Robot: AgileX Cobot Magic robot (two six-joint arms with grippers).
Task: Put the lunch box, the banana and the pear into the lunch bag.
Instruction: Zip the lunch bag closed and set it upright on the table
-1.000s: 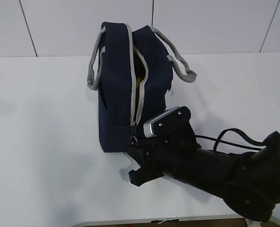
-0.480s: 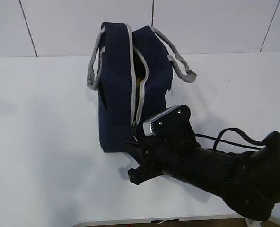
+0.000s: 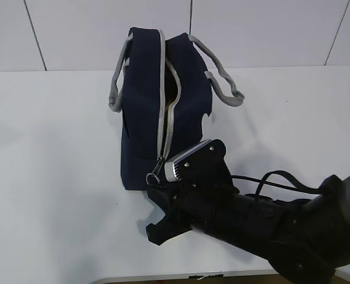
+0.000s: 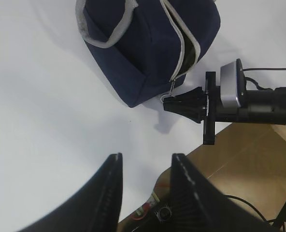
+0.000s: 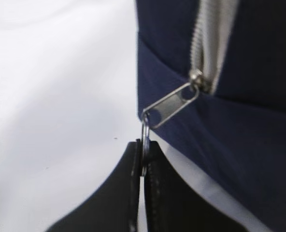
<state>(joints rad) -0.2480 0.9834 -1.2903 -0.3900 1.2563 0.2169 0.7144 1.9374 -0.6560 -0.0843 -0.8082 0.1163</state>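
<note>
The navy lunch bag [image 3: 163,106] lies on its side on the white table [image 3: 51,148], its grey zipper [image 3: 166,100] running down the face nearest the robot and parted along most of its length, where a sliver of yellow shows inside; whether that is the banana or the pear cannot be told, and the lunch box is not visible in any view. The right gripper [image 5: 144,166] is clamped flat on the thin metal ring pull [image 5: 145,133], its black fingers pressed together with the ring edge-on between them; the ring hangs from a small slotted metal tab [image 5: 171,105] at the slider. The left gripper [image 4: 145,191] hovers well clear of the bag above bare table, fingers apart and empty. Risks, as judged here: the ring is thin, smooth and held only at its edge, so a pull out of line with the zipper could let it slip free; the bag is soft, light fabric with nothing bracing it, so a pull may drag or tip it rather than move the slider. The grey webbing handles [image 3: 225,86] droop loosely to either side of the bag.
</note>
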